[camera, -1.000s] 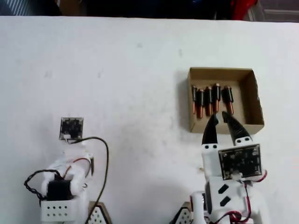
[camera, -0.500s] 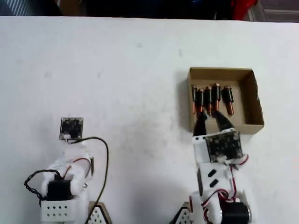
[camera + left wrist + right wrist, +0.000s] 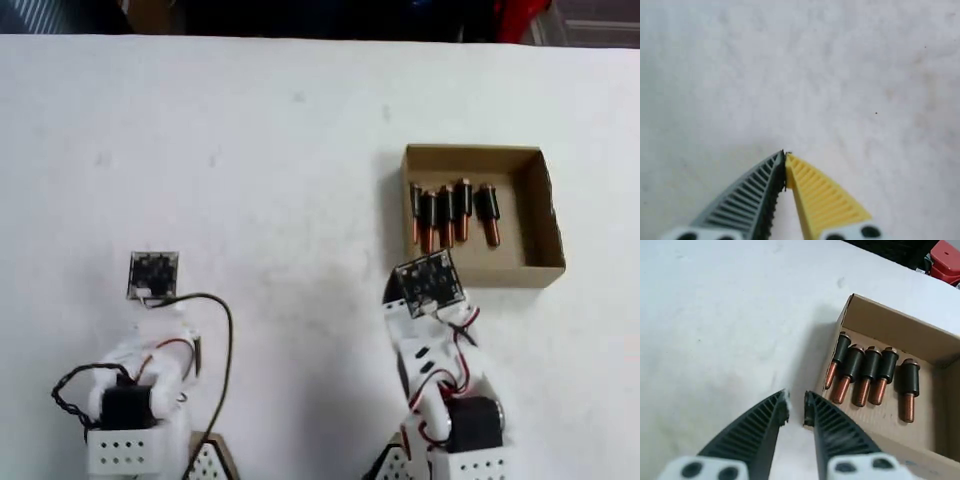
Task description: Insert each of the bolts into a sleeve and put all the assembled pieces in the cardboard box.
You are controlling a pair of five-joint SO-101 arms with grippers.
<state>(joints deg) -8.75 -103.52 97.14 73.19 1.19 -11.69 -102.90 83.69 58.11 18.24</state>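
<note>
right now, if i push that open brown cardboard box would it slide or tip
Probably slide: the shallow brown cardboard box sits flat on the smooth white table. Its thin card walls likely flex if squeezed. The five round copper bolts in black sleeves lie loose inside, so they may roll.

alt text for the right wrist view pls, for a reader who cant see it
Five copper bolts in black sleeves lie side by side in an open cardboard box on a white table. The right gripper, empty and slightly open, hangs over the table just outside the box's near corner.
</note>
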